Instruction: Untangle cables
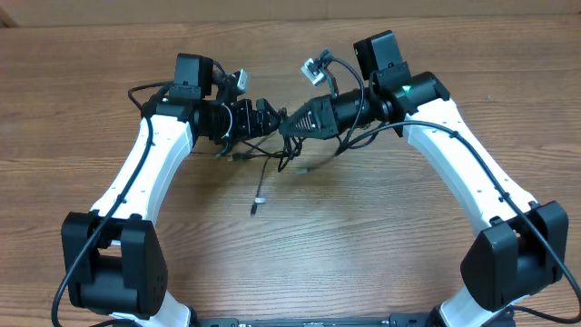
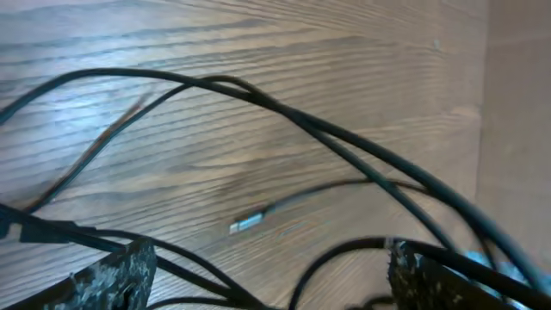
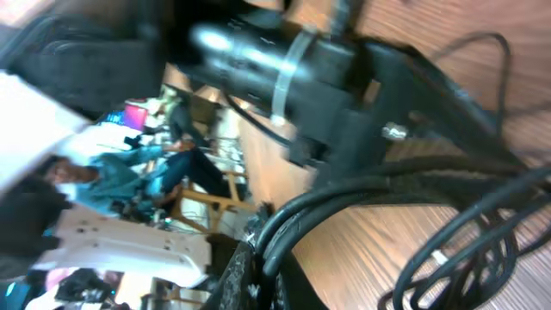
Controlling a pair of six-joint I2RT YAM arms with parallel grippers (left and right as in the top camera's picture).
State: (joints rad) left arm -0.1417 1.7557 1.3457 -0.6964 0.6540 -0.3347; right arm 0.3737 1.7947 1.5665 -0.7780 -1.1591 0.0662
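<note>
Thin black cables hang tangled above the wooden table between the two grippers. One strand trails toward me and ends in a small silvery plug. My right gripper is shut on a bundle of the cables, pinched between its fingers. Close in front of it, my left gripper faces it with its jaws wide apart. In the left wrist view several strands cross above the wood, some passing between the fingers without being pinched, and the plug lies below.
Thicker black arm cables loop over the right wrist near a small silver camera. The left arm's wrist housing fills the top of the right wrist view. Bare wood extends toward the near edge.
</note>
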